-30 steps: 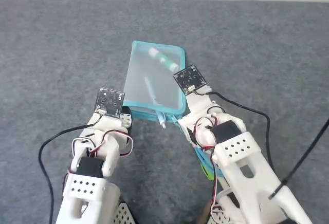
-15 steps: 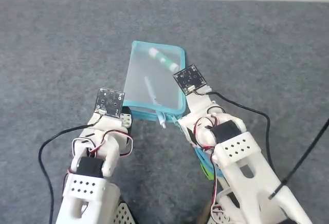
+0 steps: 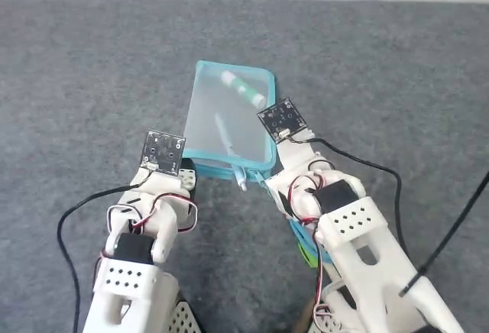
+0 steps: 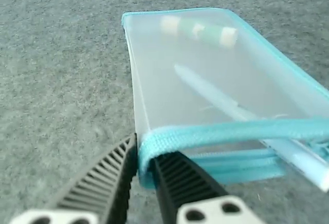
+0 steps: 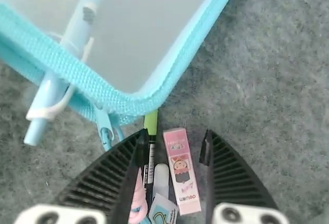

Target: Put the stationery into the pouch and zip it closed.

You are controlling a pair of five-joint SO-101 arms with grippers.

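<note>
Two arms show at the bottom of the high view. Under the right arm, low and a bit right of the middle, some loose stationery lies on the grey desk. The right wrist view shows it up close, and I count five pieces:
- one pink box
- one green pen
- one white piece
- one blue and white card
- one pink piece

The right tool hangs partly open over them, with one finger on each side. It has hold of nothing.

Just past that is the near edge of the one pouch. It is see-through with a blue rim, and it lies flat in the middle of the high view. The right wrist view shows a small blue zip pull hanging from that edge, close to one finger of the right tool.

The left tool is pinched tight on the pouch's blue rim. In the high view that is the pouch's lower left corner.

Two things are in the pouch. One is a light blue pen. It lies along the pouch, and its end pokes out over the near edge. The other is a white and green stick. It lies at the far end of the pouch, in its upper part in the high view, and the left wrist view shows it through the clear side.
</note>
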